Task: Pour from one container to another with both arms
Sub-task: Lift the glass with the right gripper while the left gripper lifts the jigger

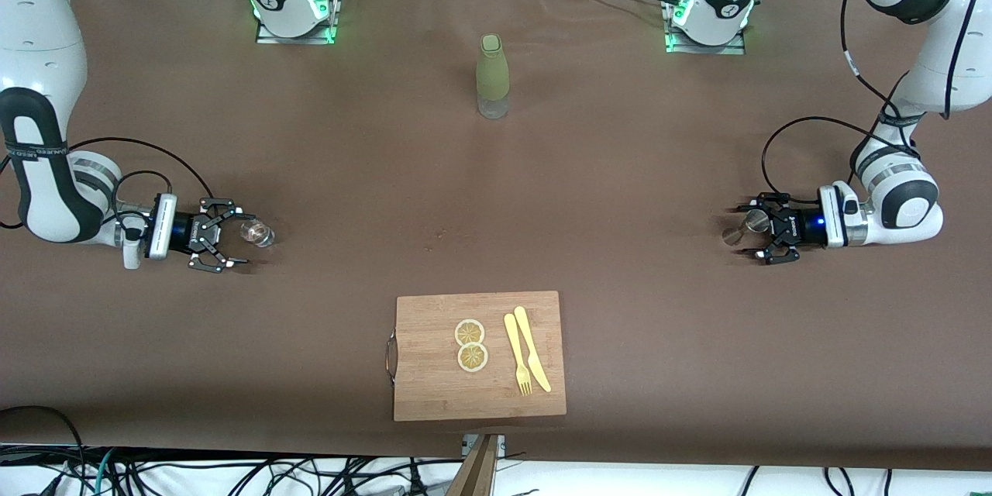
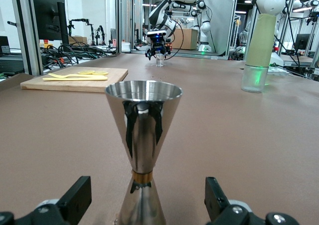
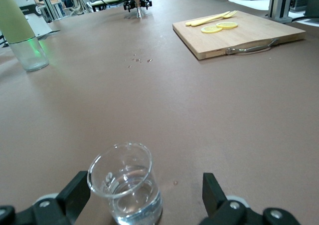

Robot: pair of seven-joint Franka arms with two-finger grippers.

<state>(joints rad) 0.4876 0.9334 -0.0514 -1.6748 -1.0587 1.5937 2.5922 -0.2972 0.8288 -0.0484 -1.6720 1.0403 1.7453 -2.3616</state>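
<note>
A steel jigger (image 1: 732,235) (image 2: 143,130) stands upright on the brown table toward the left arm's end. My left gripper (image 1: 742,232) (image 2: 147,204) is low at the table, open, with a finger on each side of the jigger's lower cone and a gap on both sides. Toward the right arm's end stands a small clear glass (image 1: 257,233) (image 3: 125,187) partly filled with clear liquid. My right gripper (image 1: 240,239) (image 3: 144,197) is open around it without touching it.
A bottle with a green sleeve (image 1: 493,76) (image 2: 259,45) stands midway between the arm bases. A wooden cutting board (image 1: 434,380) lies near the front edge with two lemon slices (image 1: 470,344), a yellow fork (image 1: 518,363) and a knife (image 1: 535,360).
</note>
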